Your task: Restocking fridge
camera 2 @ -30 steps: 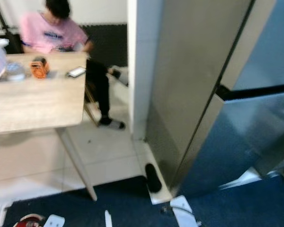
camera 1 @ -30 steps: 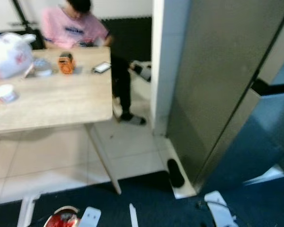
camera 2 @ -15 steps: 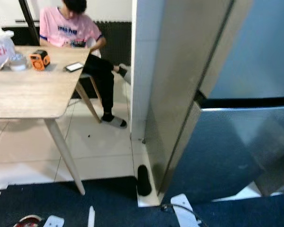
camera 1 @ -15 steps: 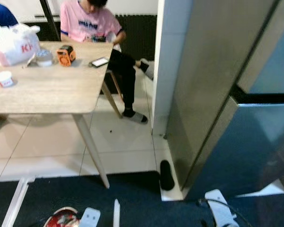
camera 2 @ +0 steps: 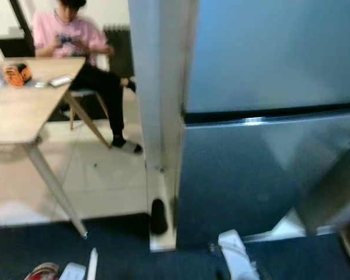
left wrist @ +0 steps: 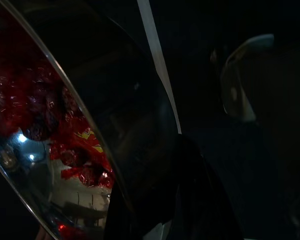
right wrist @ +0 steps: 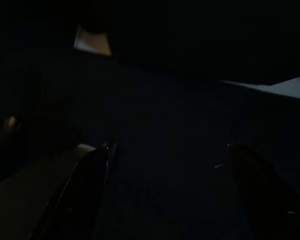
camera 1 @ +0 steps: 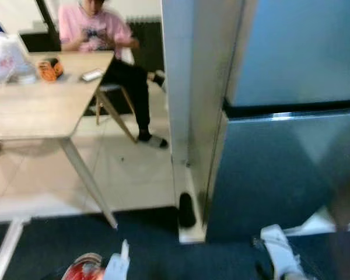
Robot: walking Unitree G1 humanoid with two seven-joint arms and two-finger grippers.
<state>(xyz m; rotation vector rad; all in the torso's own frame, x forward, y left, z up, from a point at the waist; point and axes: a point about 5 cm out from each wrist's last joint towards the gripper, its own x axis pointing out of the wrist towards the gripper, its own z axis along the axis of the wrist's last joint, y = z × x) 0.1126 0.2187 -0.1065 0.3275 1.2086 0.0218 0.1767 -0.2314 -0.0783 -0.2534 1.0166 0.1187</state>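
Fridge doors closed; table well left.

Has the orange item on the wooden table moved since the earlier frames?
No. The orange item sits beside the phone near the table's far edge as before; only the camera turned.

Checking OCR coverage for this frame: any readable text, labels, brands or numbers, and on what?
None can be read.
Person's pink shirt: dark print on the chest, too blurred.
White bag on the table: no marking legible.
Orange object: too small to tell.
Red wrapper at the left pincer: yellow marks, no letters made out.
Fridge: no label seen.
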